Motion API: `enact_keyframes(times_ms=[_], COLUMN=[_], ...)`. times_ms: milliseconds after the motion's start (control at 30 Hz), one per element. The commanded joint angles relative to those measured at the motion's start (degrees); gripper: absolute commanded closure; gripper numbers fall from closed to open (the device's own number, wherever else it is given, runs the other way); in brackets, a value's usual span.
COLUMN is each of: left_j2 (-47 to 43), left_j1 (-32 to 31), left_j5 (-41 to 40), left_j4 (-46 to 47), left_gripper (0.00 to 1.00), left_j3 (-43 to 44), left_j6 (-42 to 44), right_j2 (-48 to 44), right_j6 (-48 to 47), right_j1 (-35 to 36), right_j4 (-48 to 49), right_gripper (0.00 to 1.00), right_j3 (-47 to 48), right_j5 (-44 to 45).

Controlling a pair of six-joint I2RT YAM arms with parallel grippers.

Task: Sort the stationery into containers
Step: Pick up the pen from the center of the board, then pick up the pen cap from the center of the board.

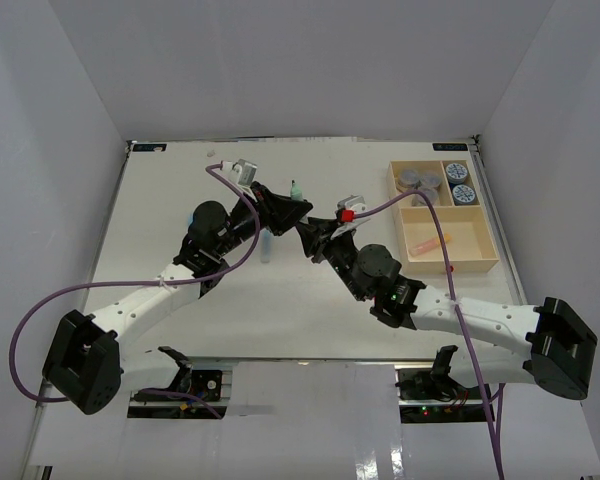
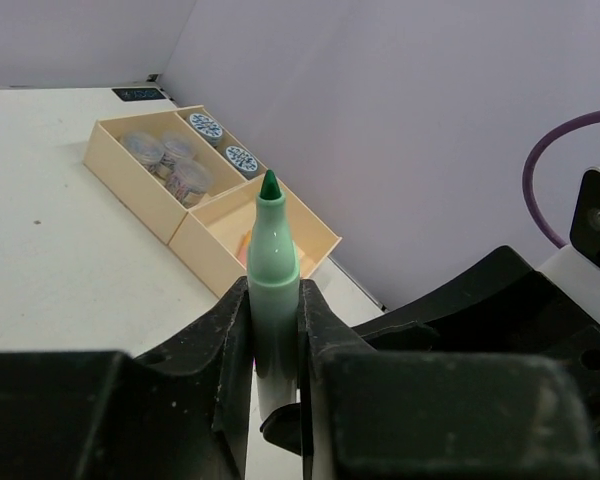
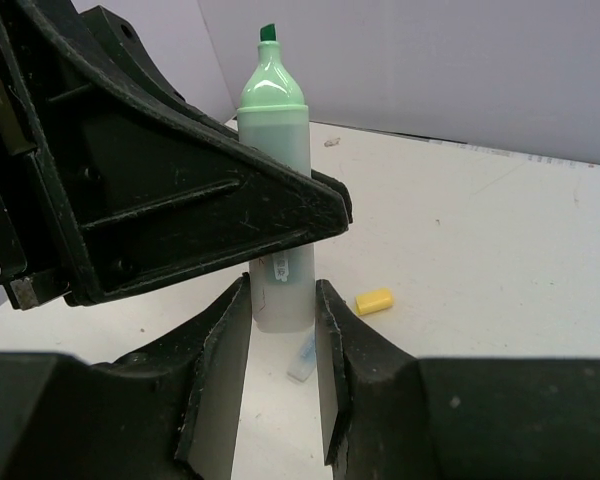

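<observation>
Left tool (image 2: 275, 330), at the bottom of the left wrist frame, clenched on the upright green marker (image 2: 272, 270); right tool (image 3: 283, 330) grips the same marker's lower barrel. Both meet at centre bench (image 1: 160, 200) in the top view; wooden tray (image 1: 485, 215) at upper right.

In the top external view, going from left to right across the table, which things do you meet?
Left gripper holding the green marker → right gripper → wooden tray with small round tubs.
</observation>
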Motion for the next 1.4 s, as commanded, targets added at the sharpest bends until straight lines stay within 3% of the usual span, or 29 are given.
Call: enact_keyframes(times_ms=[0,100,400,667,733,833,1000,1167,1267,1367], left_j2=[-0.5,-0.7,0.0,1.4,2.2,3.1,3.6,2.1,1.9,0.7], left_j1=[-0.5,-0.5,-0.5,1.9,4.3,6.9,13.1,15.4,16.5,16.7], left_j5=[2.1,2.5,2.1,3.3,5.1,11.7,22.7,25.5,22.7,18.9], left_j4=[1.4,1.2,-1.5,-9.1,-12.6,-17.4,-25.3,-26.8,-27.6,-27.0], left_gripper=[0.78,0.86,0.84,0.85,0.85,0.85,0.86,0.9,1.0,1.0], left_j3=[-0.4,-0.5,0.8,6.7,9.3,12.7,15.4,14.2,13.7,11.6], left_j6=[-0.2,0.9,3.1,10.6,12.8,17.8,27.8,33.8,35.8,36.7], right_j2=[-1.1,-0.9,-1.1,-4.8,-7.3,-9.8,-9.9,-4.4,-0.7,3.7], right_j6=[0.3,0.1,0.4,1.7,1.6,3.2,1.2,-9.6,-13.4,-18.2], right_j1=[0.3,0.2,0.2,-0.4,-1.8,-7.0,-21.8,-29.5,-30.8,-31.8], right_j4=[4.2,3.8,1.4,-4.6,-9.1,-17.4,-28.2,-42.2,-45.0,-47.8], right_gripper=[0.92,0.89,0.31,0.14,0.02,0.1,0.1,0.1,0.1,0.1], right_j3=[-0.6,-1.1,-2.0,-8.1,-9.0,-9.2,-5.0,2.3,5.7,8.1], right_j5=[1.1,1.6,2.9,2.8,2.2,-1.3,-20.5,-35.4,-38.7,-39.8])
